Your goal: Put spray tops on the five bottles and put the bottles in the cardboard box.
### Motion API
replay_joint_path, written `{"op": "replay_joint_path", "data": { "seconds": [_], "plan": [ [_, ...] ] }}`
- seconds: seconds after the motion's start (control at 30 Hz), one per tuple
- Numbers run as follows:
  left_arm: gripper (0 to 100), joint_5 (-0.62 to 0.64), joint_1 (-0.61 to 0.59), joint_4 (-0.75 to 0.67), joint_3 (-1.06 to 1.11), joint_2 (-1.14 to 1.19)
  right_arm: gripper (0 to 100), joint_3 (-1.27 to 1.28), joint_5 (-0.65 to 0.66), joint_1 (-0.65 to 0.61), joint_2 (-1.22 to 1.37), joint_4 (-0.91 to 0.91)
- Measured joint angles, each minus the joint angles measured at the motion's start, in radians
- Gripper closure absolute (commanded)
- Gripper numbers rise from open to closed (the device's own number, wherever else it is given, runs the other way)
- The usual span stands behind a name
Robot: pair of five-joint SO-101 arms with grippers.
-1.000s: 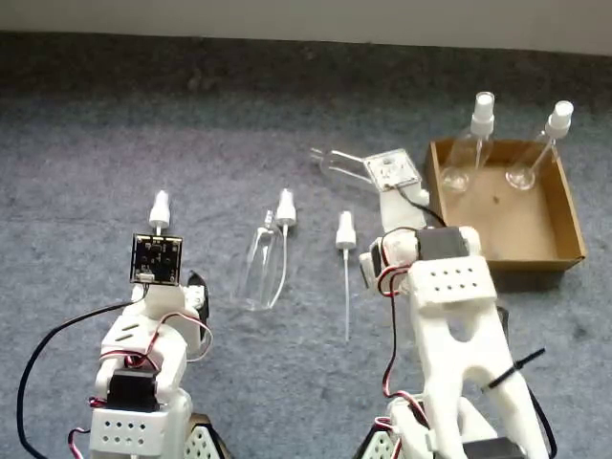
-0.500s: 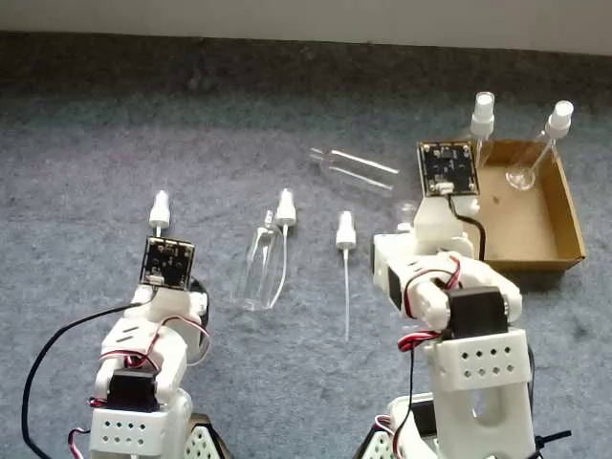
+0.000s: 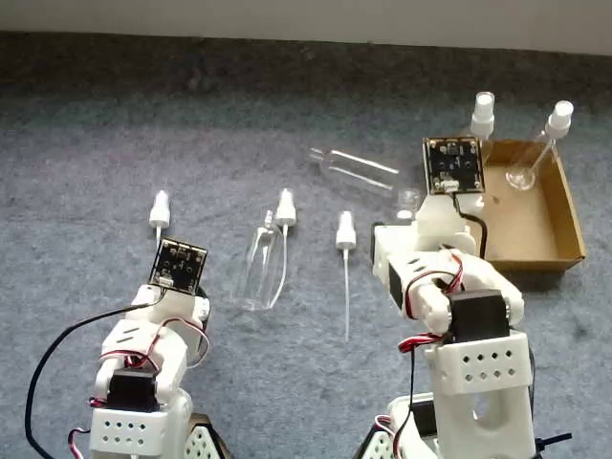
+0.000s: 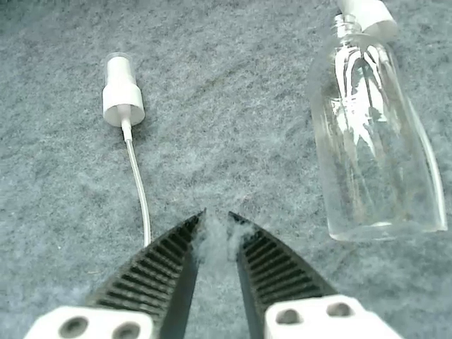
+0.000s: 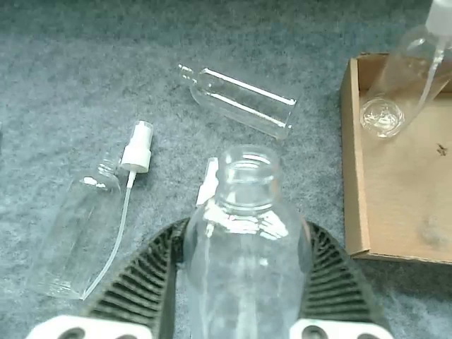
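We clamp bottle [image 5: 244,187] neck-up in right gripper [image 5: 244,236] for capping; left gripper [image 4: 217,220], shut & empty, nr spray top [image 4: 123,95] upper-left.

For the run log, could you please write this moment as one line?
left claw: shut, empty, by loose spray top | right claw: shut on uncapped bottle | cardboard box: two capped bottles

Bare carpet lies ahead of my left gripper [image 4: 215,220], a lane between a loose spray top [image 4: 123,99] and a lying bottle [image 4: 374,134]. At centre frame another spray top [image 3: 345,251] and a second lying bottle [image 3: 359,170] block the way. At right, two capped bottles [image 3: 478,129] crowd the cardboard box's [image 3: 524,225] far side.
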Motion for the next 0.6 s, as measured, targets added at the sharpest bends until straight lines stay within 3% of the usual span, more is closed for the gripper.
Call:
{"op": "replay_joint_path", "data": {
  "seconds": [0.2,0.43,0.6],
  "plan": [
    [99,-0.003,0.000,0.000,0.000,0.000,87.1,0.000,0.000,0.000,-0.034,0.060],
    [99,-0.003,0.000,0.000,0.000,0.000,87.1,0.002,0.000,0.000,-0.281,0.074],
    [100,-0.003,0.000,0.000,0.000,0.000,87.1,0.146,0.000,0.000,-0.428,0.012]
  ]
}}
